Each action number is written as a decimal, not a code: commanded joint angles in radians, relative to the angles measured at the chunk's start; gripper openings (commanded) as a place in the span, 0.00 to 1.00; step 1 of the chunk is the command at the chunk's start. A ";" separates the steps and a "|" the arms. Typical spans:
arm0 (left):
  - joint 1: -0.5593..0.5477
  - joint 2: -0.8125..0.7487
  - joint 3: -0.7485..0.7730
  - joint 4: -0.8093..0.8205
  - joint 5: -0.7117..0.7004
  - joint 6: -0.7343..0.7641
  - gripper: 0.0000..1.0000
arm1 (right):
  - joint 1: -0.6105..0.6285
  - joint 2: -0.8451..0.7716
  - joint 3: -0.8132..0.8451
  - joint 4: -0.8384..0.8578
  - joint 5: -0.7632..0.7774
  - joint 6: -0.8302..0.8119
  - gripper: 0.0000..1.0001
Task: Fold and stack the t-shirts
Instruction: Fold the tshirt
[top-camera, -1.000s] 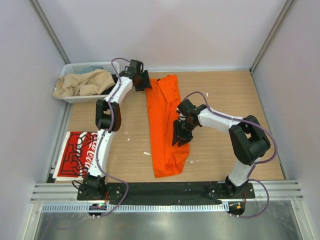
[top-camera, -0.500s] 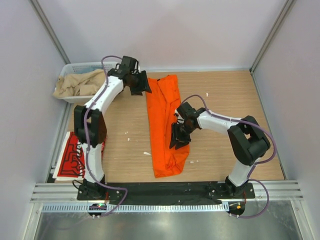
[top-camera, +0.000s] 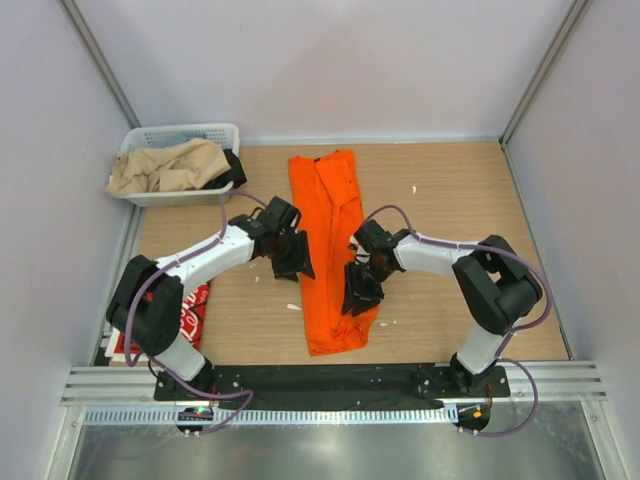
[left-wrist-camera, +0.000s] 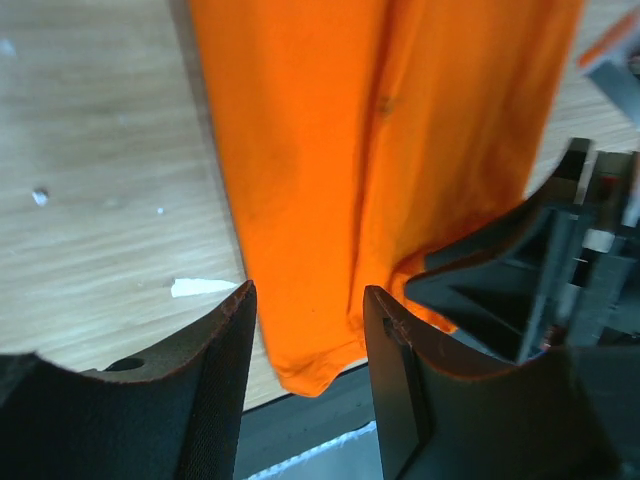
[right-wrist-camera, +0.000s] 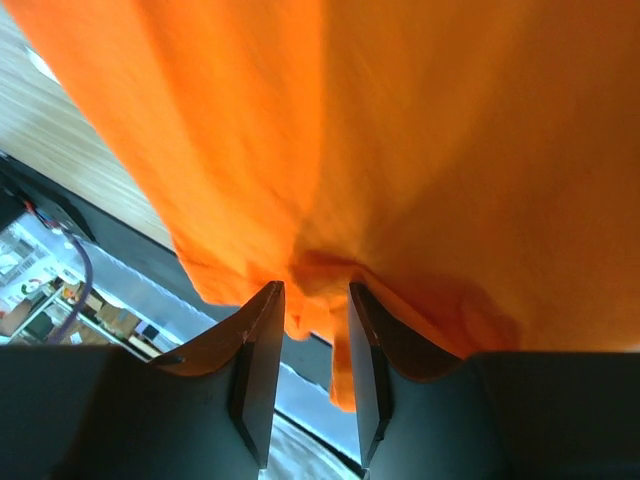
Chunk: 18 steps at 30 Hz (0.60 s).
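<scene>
Clearly limp, bright orange t-shirt (top-camera: 325, 215), grab at edges: right gripper (right-wrist-camera: 315, 292) pinches a fold, left gripper (left-wrist-camera: 307, 300) gapes, empty.

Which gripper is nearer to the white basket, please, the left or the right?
Left. The left gripper is at the left edge of the orange t-shirt, nearer the arm bases than the basket and to its right. The right gripper is at the shirt's right edge, even farther away.

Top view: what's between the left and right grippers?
The orange t-shirt. Its long folded strip fills the stretch between the left gripper and the right gripper, with no other object there. The top view shows it best.
</scene>
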 joint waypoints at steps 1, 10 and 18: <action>-0.026 -0.076 -0.019 0.085 -0.026 -0.071 0.48 | 0.007 -0.116 -0.057 -0.066 -0.022 0.004 0.37; -0.072 -0.103 -0.035 0.068 -0.057 -0.094 0.48 | 0.001 -0.468 -0.195 -0.336 0.188 0.076 0.35; -0.133 -0.016 -0.009 0.092 -0.065 -0.134 0.46 | 0.007 -0.338 -0.064 -0.185 0.173 0.101 0.31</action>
